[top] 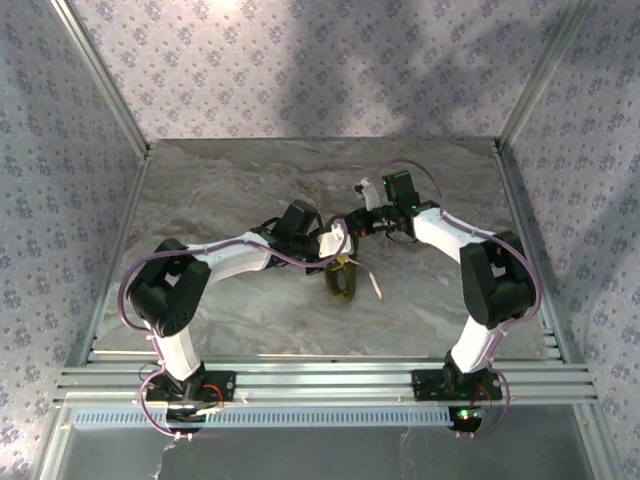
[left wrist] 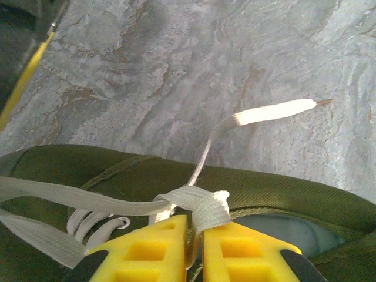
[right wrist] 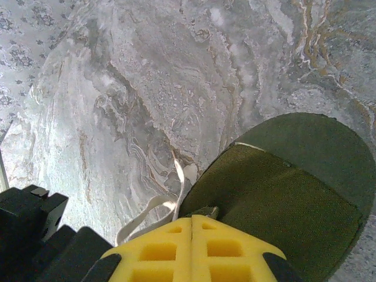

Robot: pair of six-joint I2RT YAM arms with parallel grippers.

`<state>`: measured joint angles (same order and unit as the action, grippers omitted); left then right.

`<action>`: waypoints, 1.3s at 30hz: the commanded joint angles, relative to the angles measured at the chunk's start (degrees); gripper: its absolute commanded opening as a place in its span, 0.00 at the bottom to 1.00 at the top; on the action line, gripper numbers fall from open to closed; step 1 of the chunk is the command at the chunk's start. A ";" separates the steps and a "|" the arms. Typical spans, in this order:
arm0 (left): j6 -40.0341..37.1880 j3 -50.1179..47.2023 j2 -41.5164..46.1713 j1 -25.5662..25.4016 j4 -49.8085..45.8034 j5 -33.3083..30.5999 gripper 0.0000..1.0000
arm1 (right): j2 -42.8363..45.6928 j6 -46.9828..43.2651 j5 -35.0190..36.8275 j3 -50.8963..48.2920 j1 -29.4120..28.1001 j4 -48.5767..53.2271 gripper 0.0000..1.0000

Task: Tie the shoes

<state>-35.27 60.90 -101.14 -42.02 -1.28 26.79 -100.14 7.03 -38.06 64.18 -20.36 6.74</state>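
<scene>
One olive-green shoe (top: 341,284) lies near the middle of the marbled worktop (top: 220,190), directly below the spot where the two arms meet.

Left end effector (left wrist: 195,222): the yellow fingers are drawn almost together above the shoe's opening. A fold of the whitish laces (left wrist: 202,205) is nipped in the narrow gap between them. One free lace tip (left wrist: 276,111) trails over bare worktop beyond the shoe's collar.

Right end effector (right wrist: 192,226): clenched tight at the toe end of the shoe. A lace loop runs up to its tips from the left. Whether any of it is caught between them cannot be told.

No finished bow is seen, only a crossing of strands at the left fingers.

Handling, as judged: the shoe looks light, with a soft fabric upper. It would likely skid or tip on this smooth surface under a hard one-sided pull. The laces are flat, woven and limp. They will not hold a loop unaided and may slide through a slack pinch.

The best hold is judged to be on the lace itself, close to the crossing, with its flat face against the pads. Pulls from the two sides should be kept balanced so the shoe stays put.
</scene>
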 commanded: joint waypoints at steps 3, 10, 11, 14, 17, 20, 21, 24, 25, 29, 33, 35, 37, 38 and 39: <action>0.20 -1.95 2.88 -0.10 2.08 -1.82 0.33 | -1.99 0.18 0.53 1.78 -0.65 1.68 0.00; -0.46 -4.73 9.28 1.02 3.05 -4.36 0.99 | -2.17 -0.52 0.89 2.40 -0.63 2.00 0.00; -0.20 -5.35 10.24 1.05 3.72 -5.15 0.99 | -2.25 -0.52 0.88 2.50 -0.56 2.01 0.00; 1.09 -6.84 13.63 1.02 4.39 -8.61 0.99 | -2.26 -0.65 0.88 2.61 -0.56 2.01 0.00; 4.10 -5.90 16.10 1.10 1.32 -14.65 0.99 | -2.26 -0.94 1.23 2.70 -0.59 2.12 0.00; 7.64 -1.69 16.38 2.30 -7.34 -18.82 0.99 | -2.33 -1.20 1.58 2.79 -0.65 2.30 0.00; 6.69 -0.70 16.46 3.28 -10.45 -16.74 0.99 | -2.28 -1.31 1.63 2.88 -0.69 2.31 0.00; 12.94 -5.23 17.59 6.81 -1.58 -15.55 0.99 | -2.34 -1.56 2.03 3.23 -0.84 2.67 0.00; 16.85 -7.01 17.58 8.27 2.19 -15.71 0.99 | -2.34 -1.66 2.12 3.31 -0.91 2.87 0.00; 17.69 -8.26 15.89 10.29 1.31 -9.74 0.95 | -2.43 -2.24 2.37 3.66 -1.17 3.69 0.00; 15.89 -7.21 12.37 10.13 -1.09 -7.05 0.73 | -2.43 -2.46 2.54 3.67 -1.22 3.94 0.00; 15.56 -7.36 10.88 9.91 0.57 -7.01 0.72 | -2.43 -2.41 2.64 3.67 -1.27 3.82 0.00; 15.05 -7.79 9.36 9.41 3.34 -7.36 0.72 | -2.43 -2.37 2.73 3.67 -1.38 3.64 0.00; 14.63 -7.65 8.54 9.04 4.12 -7.49 0.72 | -2.43 -2.29 2.78 3.66 -1.38 3.65 0.00; 14.20 -6.84 7.41 8.65 4.14 -7.89 0.72 | -2.43 -2.28 2.73 3.67 -1.46 3.55 0.00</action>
<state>-19.92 52.97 -91.53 -32.29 -0.16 17.34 -102.13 5.67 -35.88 66.28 -21.41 8.88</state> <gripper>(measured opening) 0.716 0.043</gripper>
